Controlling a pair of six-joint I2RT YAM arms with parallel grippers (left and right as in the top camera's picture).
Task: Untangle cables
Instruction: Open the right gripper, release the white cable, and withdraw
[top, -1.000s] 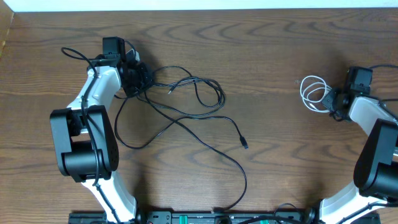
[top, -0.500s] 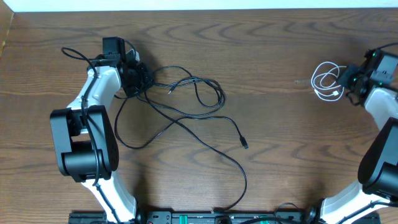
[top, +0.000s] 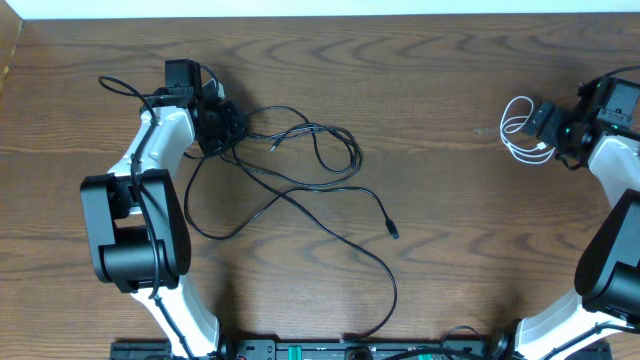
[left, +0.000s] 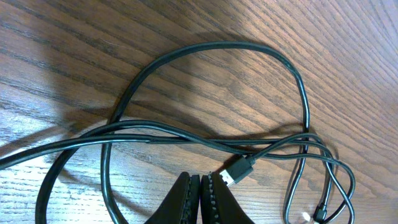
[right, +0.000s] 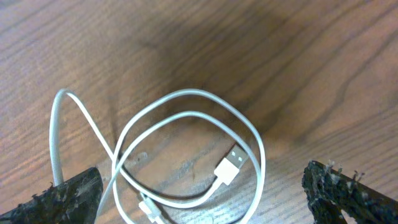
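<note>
Brown wood-grain table (top: 450, 200), two arms on it, cables in 2 separate spots.

L gripper (left: 200, 186) is closed, fingers pressed flat together, nothing seen pinched between them. Black cables (left: 217, 56) lie on the wood right in front of its tips: one big loop arcing ahead, several strands crossing just past the tips. Black USB plug (left: 239, 169) sits just beside the R-hand fingertip; touching or not, can't tell. From overhead the L gripper (top: 215, 125) sits at the upper-L end of the black tangle (top: 300, 170).

R gripper (right: 199, 199) is wide open, holding nothing. White cable (right: 186, 155) lies coiled on the table between the two fingers, with its white USB plug (right: 228, 163) inside the coil. From overhead the R gripper (top: 555, 125) is right at the white cable (top: 520, 130), well apart from the black ones.

Hard to see: white coil's lower part is cut off at the frame bottom, and one strand goes under the L-hand finger. Black strands run off the L edge of the L wrist view. Can't separate the 2 black cables inside the tangle. One long black strand runs down to the near table edge (top: 385, 310), end hidden.
</note>
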